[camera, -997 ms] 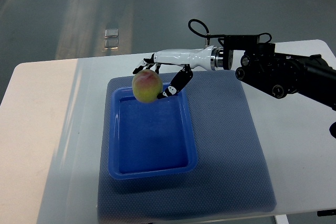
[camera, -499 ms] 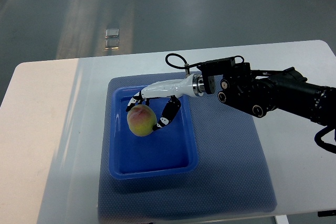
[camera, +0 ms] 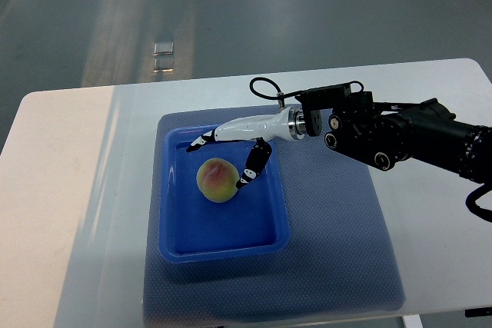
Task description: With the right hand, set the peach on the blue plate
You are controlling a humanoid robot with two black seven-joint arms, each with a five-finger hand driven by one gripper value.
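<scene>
So the peach (camera: 217, 180) sat inside the blue plate (camera: 273, 224) (more of a shallow tray tbh), roughly mid-tray, a bit toward the far end. The right hand (camera: 231, 147) was spread out over it, fingers released and not gripping anything. One finger (camera: 250, 170) came down just beside the peach's right side, maybe touching it, couldn't tell for sure. Others (camera: 198, 142) pointed out past its far-left edge.

What could've gone wrong imo: that finger next to the fruit. If the hand pulled back sideways instead of lifting first, it could've nudged the peach and sent it rolling. Round thing on a smooth tray floor, so it wouldn't take much. The rim would prob have stopped it, but a harder knock could've pushed the tray across the grey mat (camera: 330, 213) too. A finger could've also clipped the far rim on the way out, since the hand sat close to it.

Count: 1 peach, 1 blue plate, 1 mat under it, 1 white table (camera: 61, 190), 1 robot hand in view. Left arm wasn't visible at all.
</scene>
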